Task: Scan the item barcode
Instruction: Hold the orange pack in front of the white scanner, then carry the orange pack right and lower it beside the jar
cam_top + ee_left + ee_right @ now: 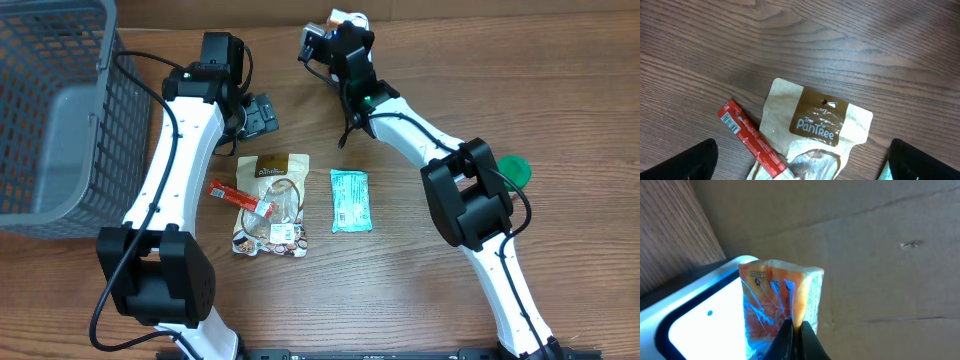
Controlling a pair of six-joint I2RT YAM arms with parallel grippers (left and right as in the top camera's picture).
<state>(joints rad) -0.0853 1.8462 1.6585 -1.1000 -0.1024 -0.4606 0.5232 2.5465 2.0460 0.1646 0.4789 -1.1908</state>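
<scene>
My right gripper is shut on the edge of an orange packet, holding it upright beside the glowing white face of the scanner. In the overhead view this happens at the table's far edge, where the right gripper holds the packet next to the scanner. My left gripper hangs open over the table with nothing in it. Its black fingertips show at both lower corners of the left wrist view, above a beige Pantree pouch.
A red stick pack lies across the pouch, and a teal packet lies to its right. A grey plastic basket stands at the far left. A green disc sits by the right arm. Brown cardboard backs the scanner.
</scene>
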